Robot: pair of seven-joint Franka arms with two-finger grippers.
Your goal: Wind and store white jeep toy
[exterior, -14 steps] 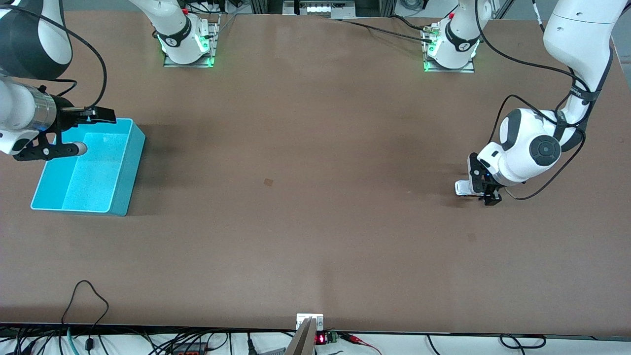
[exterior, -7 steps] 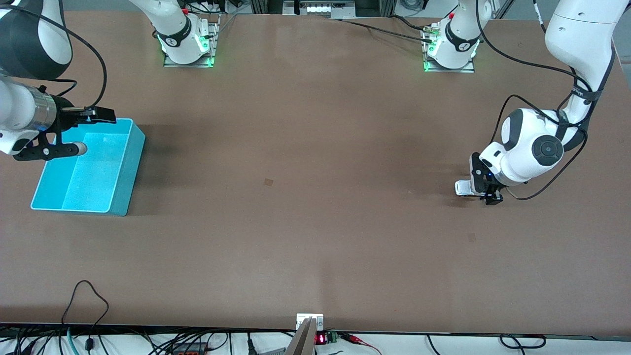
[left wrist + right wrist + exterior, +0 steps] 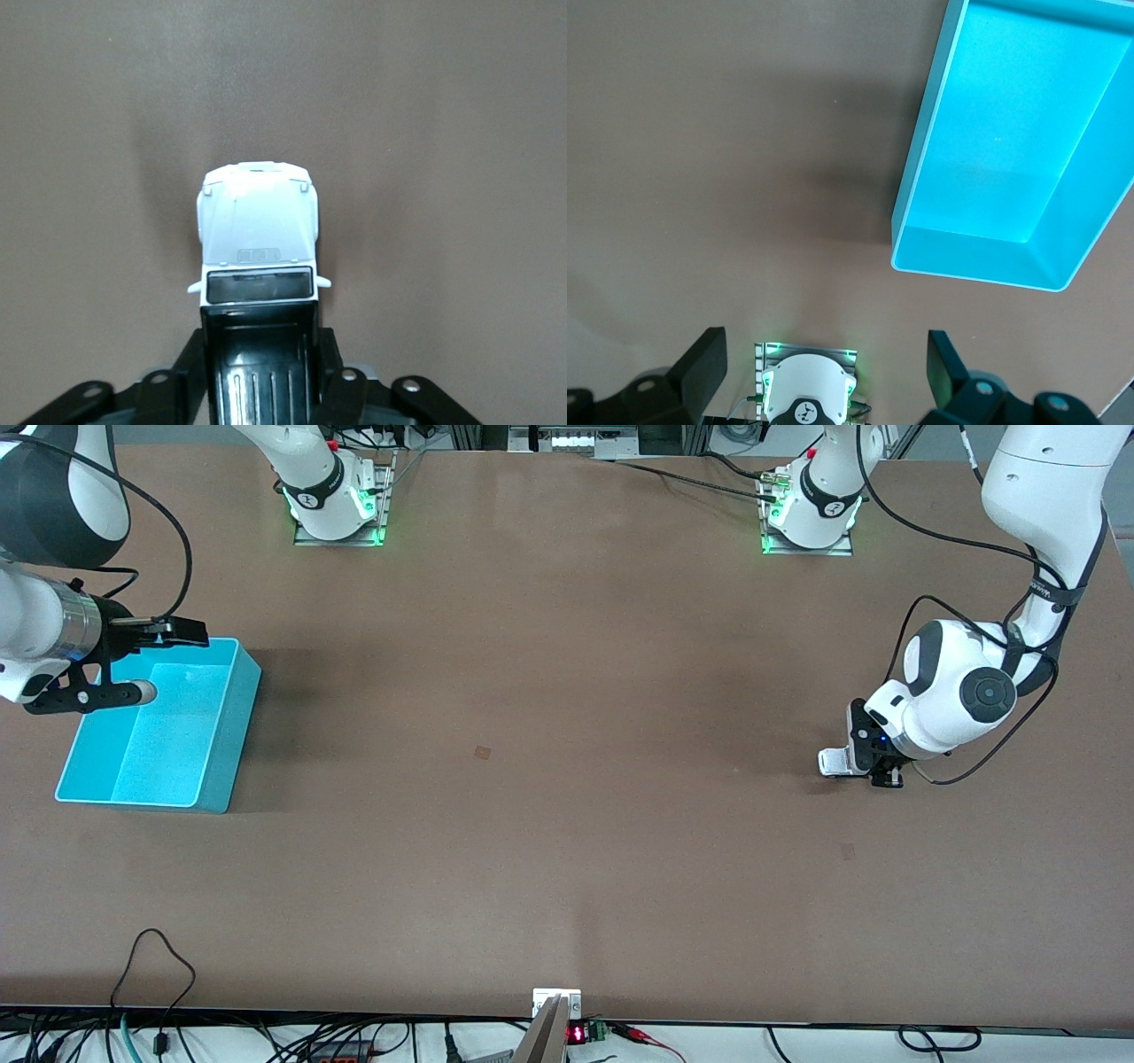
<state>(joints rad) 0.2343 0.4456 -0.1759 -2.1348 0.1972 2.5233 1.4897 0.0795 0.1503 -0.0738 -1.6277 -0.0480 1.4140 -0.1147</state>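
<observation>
Where the left gripper (image 3: pixel 873 769) comes down onto the table (image 3: pixel 567 797) at the left arm's end, its two black fingers (image 3: pixel 344 390) are clamped against the sides of the white jeep toy (image 3: pixel 258 237), gripping the rear half under the black roof panel. The jeep sits on its wheels on the brown surface, its white hood poking out from the fingertips (in the front view only that pale nose (image 3: pixel 831 762) shows, at about nine o'clock from the wrist). Seen from that high camera, with the table's middle as the dial's centre, gripper and jeep lie near three o'clock. The right gripper (image 3: pixel 159 660) waits at roughly nine o'clock on the same dial, held up in the air over the end of the turquoise bin (image 3: pixel 221 726) farthest from the front camera, its fingers (image 3: pixel 704 359) spread wide and holding nothing. The bin (image 3: pixel 921 177) stands on the table at the right arm's end, well apart from the jeep.
</observation>
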